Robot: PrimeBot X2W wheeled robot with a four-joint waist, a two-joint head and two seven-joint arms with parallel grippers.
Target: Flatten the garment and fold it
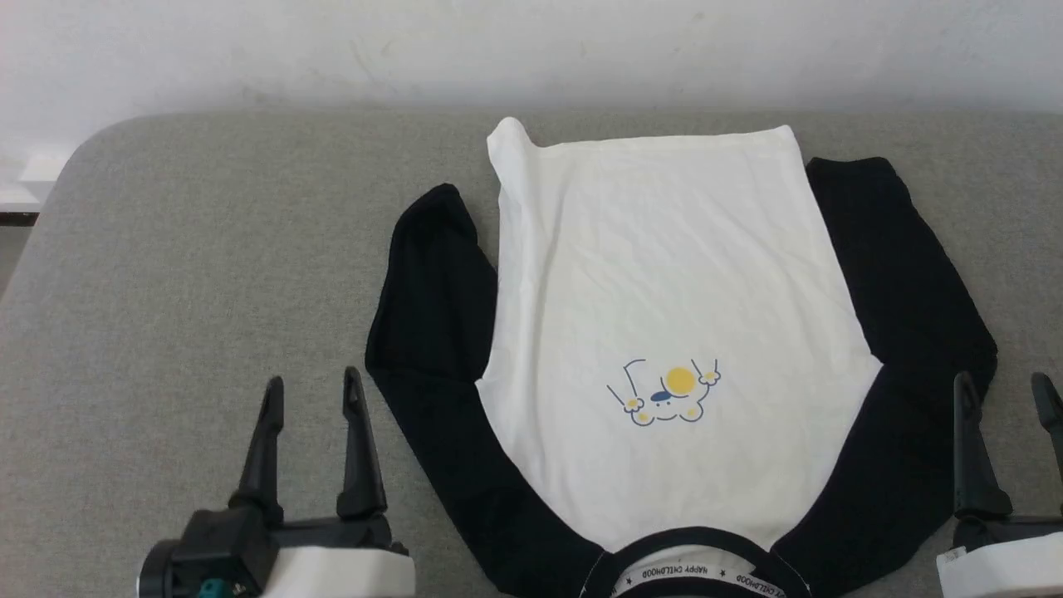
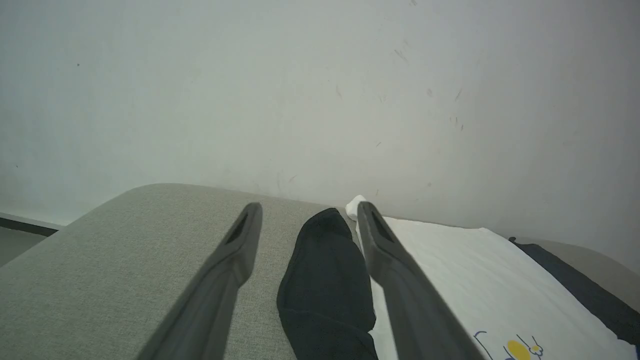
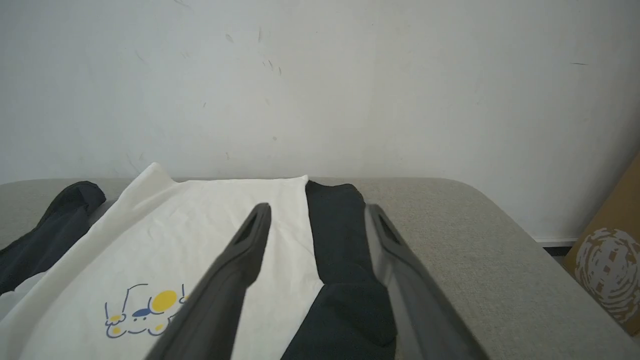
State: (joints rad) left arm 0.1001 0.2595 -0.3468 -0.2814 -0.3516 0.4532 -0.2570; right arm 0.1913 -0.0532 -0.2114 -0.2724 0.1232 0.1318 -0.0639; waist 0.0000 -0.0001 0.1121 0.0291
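Shows shirt (image 1: 664, 274) laid flat, print up, on grey counter (image 1: 208, 249): collar at 6 o'clock, hem at 12, black sleeves slanting out at 9 and 3. Finds left end effector (image 1: 313, 378) at 8 o'clock of shirt, fingers spread wide and empty, just beside the sleeve. Finds right end effector (image 1: 1002, 380) at 4 o'clock, likewise spread and empty, at the other sleeve's outer edge.

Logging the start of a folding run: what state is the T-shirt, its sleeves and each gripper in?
T-shirt: spread out, print up, collar nearest the robot, not yet folded.
Left sleeve: lying along the body.
Right sleeve: lying along the body.
Far left hem corner: curled up.
Left gripper: jaws open, empty, beside the left sleeve.
Right gripper: jaws open, empty, by the right sleeve.
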